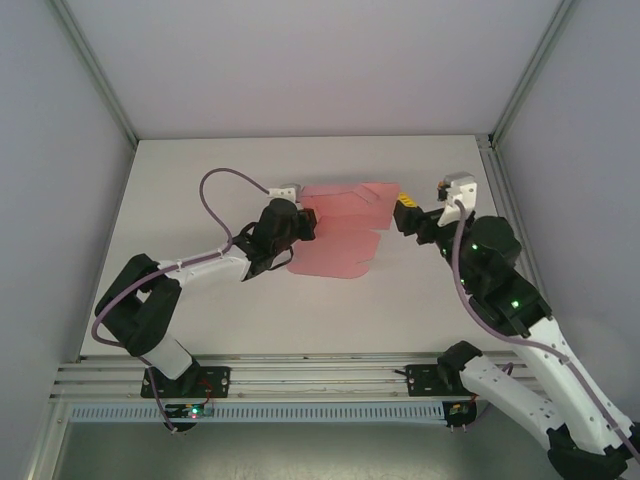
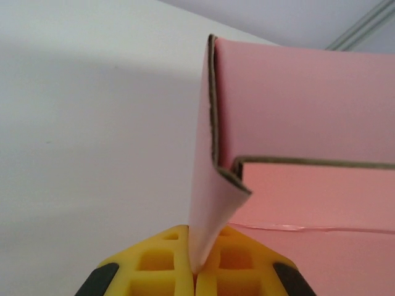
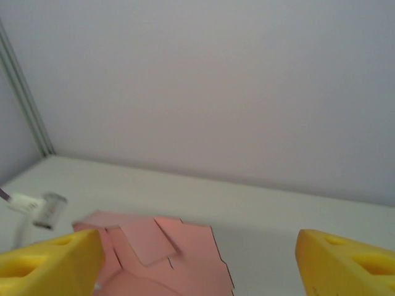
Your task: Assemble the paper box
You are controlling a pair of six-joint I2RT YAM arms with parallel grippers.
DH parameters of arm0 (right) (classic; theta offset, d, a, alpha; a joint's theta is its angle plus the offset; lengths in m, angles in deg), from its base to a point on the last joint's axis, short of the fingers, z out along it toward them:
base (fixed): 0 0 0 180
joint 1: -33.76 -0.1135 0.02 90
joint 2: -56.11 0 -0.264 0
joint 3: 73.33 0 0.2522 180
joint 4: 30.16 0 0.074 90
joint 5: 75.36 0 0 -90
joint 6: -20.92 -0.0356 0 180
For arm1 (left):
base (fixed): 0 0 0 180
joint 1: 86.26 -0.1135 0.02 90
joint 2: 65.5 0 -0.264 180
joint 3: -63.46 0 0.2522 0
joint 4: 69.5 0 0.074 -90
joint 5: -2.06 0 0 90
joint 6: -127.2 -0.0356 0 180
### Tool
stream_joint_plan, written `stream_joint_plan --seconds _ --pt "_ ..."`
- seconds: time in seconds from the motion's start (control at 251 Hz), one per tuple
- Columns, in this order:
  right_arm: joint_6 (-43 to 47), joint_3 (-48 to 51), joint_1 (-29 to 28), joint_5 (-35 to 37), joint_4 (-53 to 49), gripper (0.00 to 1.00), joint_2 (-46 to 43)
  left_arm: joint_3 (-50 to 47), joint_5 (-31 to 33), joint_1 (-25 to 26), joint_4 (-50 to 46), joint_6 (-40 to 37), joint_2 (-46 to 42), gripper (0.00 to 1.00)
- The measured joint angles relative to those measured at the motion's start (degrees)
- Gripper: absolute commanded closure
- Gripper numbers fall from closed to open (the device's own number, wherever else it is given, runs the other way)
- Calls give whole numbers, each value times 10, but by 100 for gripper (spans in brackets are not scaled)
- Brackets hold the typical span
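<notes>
Okay, my left gripper [image 2: 194,272] is clamped tight on one upturned flap of the pink thin-card die-cut paper box [image 1: 338,238], which lies mostly flat mid-table with a few panels half-raised. My right gripper [image 3: 197,262] hangs at the sheet's right edge, yellow fingers spread wide, holding nothing. Risk: the pinched flap is curled, so a pull could crease it wrong or drag the whole sheet across the white table [image 1: 190,190]. My right fingers could snag raised tabs. A purple cable [image 1: 222,180] loops beside my left wrist.
</notes>
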Motion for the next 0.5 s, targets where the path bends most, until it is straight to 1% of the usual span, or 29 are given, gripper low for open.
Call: stream_joint_plan --seconds 0.064,0.172,0.247,0.499 --pt "8 -5 0 6 -16 2 37 0 -12 0 13 -6 0 100" --pt "22 -7 9 16 -34 2 100 0 -31 0 32 -14 0 100" --pt "31 -7 17 19 -46 2 130 -1 -43 0 46 -17 0 100" --pt "53 -5 28 3 -46 2 141 -11 -85 0 80 -25 0 100"
